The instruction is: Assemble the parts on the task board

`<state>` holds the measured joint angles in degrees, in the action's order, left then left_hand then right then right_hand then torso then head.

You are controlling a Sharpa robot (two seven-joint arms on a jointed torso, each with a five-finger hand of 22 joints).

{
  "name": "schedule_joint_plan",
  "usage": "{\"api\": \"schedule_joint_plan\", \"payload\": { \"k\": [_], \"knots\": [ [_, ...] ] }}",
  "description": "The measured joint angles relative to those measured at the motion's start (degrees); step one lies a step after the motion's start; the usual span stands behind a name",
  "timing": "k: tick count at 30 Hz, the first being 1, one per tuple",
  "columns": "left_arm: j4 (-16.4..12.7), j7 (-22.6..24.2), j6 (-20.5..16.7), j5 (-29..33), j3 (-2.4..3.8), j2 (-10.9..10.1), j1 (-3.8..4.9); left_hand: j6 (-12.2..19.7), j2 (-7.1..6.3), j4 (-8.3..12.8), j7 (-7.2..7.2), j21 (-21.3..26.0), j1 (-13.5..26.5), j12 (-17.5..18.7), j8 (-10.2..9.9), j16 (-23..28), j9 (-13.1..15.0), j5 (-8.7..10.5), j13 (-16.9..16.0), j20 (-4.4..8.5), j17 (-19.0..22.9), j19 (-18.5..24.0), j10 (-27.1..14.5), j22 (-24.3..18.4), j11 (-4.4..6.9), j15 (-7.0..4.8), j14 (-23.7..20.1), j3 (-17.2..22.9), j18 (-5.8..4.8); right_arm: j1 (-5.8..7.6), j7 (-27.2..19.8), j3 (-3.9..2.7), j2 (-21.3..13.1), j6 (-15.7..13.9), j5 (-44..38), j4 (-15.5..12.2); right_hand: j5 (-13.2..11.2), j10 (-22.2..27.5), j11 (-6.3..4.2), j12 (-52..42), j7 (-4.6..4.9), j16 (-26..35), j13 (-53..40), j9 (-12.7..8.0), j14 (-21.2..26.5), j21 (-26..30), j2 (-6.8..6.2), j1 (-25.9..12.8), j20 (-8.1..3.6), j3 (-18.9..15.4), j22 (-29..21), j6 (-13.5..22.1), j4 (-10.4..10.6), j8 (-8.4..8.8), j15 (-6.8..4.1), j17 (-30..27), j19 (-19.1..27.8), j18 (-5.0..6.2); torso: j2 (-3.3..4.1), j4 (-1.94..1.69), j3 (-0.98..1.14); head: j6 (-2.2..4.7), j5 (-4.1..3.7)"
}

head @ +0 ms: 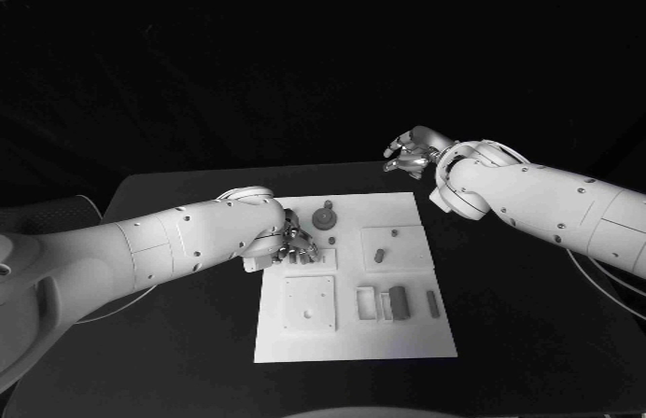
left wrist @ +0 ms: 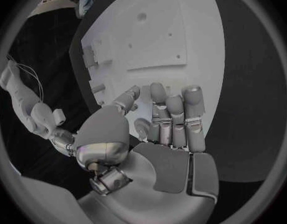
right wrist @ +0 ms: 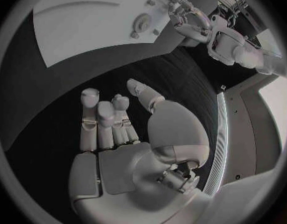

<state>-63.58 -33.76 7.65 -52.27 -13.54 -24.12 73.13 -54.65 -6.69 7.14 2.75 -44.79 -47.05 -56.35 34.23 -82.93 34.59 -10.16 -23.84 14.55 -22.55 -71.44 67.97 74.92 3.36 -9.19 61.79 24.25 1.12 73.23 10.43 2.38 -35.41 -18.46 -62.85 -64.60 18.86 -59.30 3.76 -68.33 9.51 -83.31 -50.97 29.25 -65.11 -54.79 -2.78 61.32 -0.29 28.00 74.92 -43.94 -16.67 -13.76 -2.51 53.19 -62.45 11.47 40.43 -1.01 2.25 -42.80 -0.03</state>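
The white task board (head: 353,336) lies in the middle of the black table. My left hand (head: 296,245) is over its far left part, fingertips (left wrist: 159,92) down near the board (left wrist: 149,40); it holds nothing. A round part (head: 325,218) stands just to the right of that hand. A small piece (head: 381,256) lies in a square recess, and open white boxes, a dark cylinder and a dark bar lie nearer to me. My right hand (head: 414,149) hangs beyond the board's far right corner, fingers (right wrist: 98,117) apart and holding nothing. The right wrist view shows the left hand (right wrist: 192,21) on the board (right wrist: 87,30).
A square plate (head: 308,303) with small holes sits on the board's near left. Bare black table (head: 525,325) runs along both sides of the board. Thin cables (head: 599,283) hang beneath my right arm.
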Motion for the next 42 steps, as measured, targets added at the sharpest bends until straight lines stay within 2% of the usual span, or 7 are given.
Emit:
{"api": "schedule_joint_plan", "payload": {
  "k": [13, 18, 22, 25, 30, 36, 42],
  "knots": [
    [0.0, 0.3, -0.6, 1.0, 0.00, -0.1, 0.00, 0.0, -0.33, -0.5, 0.01, 0.2, 0.9, 0.0, -0.3, 0.0, 0.4, -0.22, 0.0, 0.09, 0.0, 0.1, -0.4, 0.0, 0.02, 0.09, -0.1, -0.5, 0.00, -0.01, 0.0, 0.01, 0.0, 0.0, 0.0, 0.0, 0.0, 0.0, 0.00, 0.0, -0.07, 0.0, 0.0, 0.0, 0.0, 0.0, 0.00, 0.0, 0.00, 0.0, 0.0, -0.1, 0.0, 0.00, 0.00, 0.0, 0.0, 0.01, -0.01, 0.00, 0.00, -0.05, 0.02],
    [0.0, 0.3, -0.8, 1.2, 0.00, 0.0, 0.00, 0.0, 1.26, 0.0, 0.01, 0.2, 0.5, -0.2, -0.7, -0.2, 0.9, -1.17, 0.0, 0.06, 0.1, 0.1, -0.4, 0.0, 0.02, 0.09, -0.1, 0.0, -0.01, -0.01, 0.0, 0.01, 0.0, 0.1, 0.0, 0.0, 0.0, 0.0, 0.00, 0.0, -0.08, 0.0, 0.0, 0.0, 0.0, 0.0, 0.00, 0.0, 0.01, 0.0, 0.0, -0.1, 0.0, 0.00, 0.00, 0.0, 0.0, 0.01, -0.01, 0.00, 0.00, -0.05, 0.03],
    [0.1, 0.3, -0.8, 1.4, 0.00, 0.0, 0.00, -0.1, 3.76, 2.0, 0.00, 0.2, -0.9, -0.3, -1.1, -0.3, 1.6, -4.55, 0.1, -0.01, 0.1, 0.2, -0.4, 0.0, 0.02, 0.10, -0.1, 0.2, 0.00, -0.01, 0.0, 0.02, 0.0, 0.1, 0.0, 0.0, 0.0, 0.0, 0.00, 0.0, -0.09, 0.0, 0.0, 0.0, 0.0, 0.0, 0.00, 0.0, 0.00, 0.0, 0.0, -0.1, 0.0, 0.00, 0.00, 0.0, 0.0, 0.00, -0.01, 0.00, 0.00, -0.02, 0.03],
    [0.1, 0.3, -0.9, 1.6, 0.00, 0.0, 0.00, -0.3, 4.64, 3.1, -0.16, 0.2, -1.8, -0.4, -1.5, -0.3, 1.8, -5.10, 0.2, -0.01, 0.2, 0.2, -0.4, 0.0, 0.02, 0.10, -0.1, 1.6, 0.00, -0.02, 0.0, 0.02, 0.0, 0.1, 0.0, 0.0, 0.0, 0.0, 0.00, 0.0, -0.10, 0.0, 0.0, 0.0, 0.0, 0.0, 0.00, 0.0, 0.00, 0.0, 0.0, -0.1, 0.0, 0.00, 0.00, 0.0, 0.0, 0.01, -0.01, 0.00, -0.01, 0.01, 0.03],
    [0.1, 0.4, -0.9, 1.9, 0.00, 0.0, 0.00, -0.3, 4.92, 4.3, -0.15, 0.2, -3.0, -0.4, -2.0, -0.3, 2.3, -5.74, 0.2, -0.02, 0.2, 0.2, -0.4, 0.0, 0.02, 0.20, -0.2, 3.6, 0.00, -0.03, 0.0, 0.02, 0.0, 0.2, 0.0, 0.1, 0.0, 0.0, 0.00, 0.0, -0.11, 0.0, 0.0, 0.0, 0.0, 0.0, 0.00, 0.0, 0.01, 0.0, 0.0, -0.1, 0.0, 0.00, 0.00, 0.0, 0.0, 0.01, -0.01, 0.01, -0.01, 0.02, 0.03],
    [0.1, 0.4, -0.9, 2.2, 0.00, -0.1, 0.00, -0.5, 5.27, 5.0, -0.35, 0.2, -3.4, -0.4, -2.1, -0.3, 3.2, -9.05, 0.3, -0.12, 0.2, 0.3, -0.4, 0.0, 0.02, 0.30, -0.3, 4.2, 0.00, -0.05, 0.0, 0.02, 0.0, 0.3, 0.0, 0.1, 0.0, 0.0, 0.00, -0.1, 0.03, 0.0, 0.1, 0.0, 0.0, 0.0, 0.00, 0.0, 0.01, 0.0, 0.0, 0.0, 0.0, 0.00, 0.00, 0.0, 0.0, 0.01, -0.01, 0.03, 0.00, 0.04, 0.03],
    [0.2, 0.5, -1.1, 2.8, 0.00, 0.0, 0.00, -0.7, 5.59, 5.2, -0.53, 0.0, -3.1, -0.7, -2.3, -0.6, 3.8, -10.42, 0.4, -0.11, 0.2, 0.3, -0.4, 0.0, 0.01, 0.28, -0.2, 3.9, 0.00, -0.05, 0.0, 0.03, 0.0, 0.3, 0.0, 0.1, 0.0, 0.0, 0.00, -0.2, 0.03, 0.0, 0.1, 0.0, 0.0, 0.0, 0.00, 0.0, 0.01, 0.0, 0.0, 0.0, 0.0, 0.00, 0.00, 0.0, 0.0, 0.02, -0.01, 0.02, -0.01, 0.05, 0.03]
  ]
}}
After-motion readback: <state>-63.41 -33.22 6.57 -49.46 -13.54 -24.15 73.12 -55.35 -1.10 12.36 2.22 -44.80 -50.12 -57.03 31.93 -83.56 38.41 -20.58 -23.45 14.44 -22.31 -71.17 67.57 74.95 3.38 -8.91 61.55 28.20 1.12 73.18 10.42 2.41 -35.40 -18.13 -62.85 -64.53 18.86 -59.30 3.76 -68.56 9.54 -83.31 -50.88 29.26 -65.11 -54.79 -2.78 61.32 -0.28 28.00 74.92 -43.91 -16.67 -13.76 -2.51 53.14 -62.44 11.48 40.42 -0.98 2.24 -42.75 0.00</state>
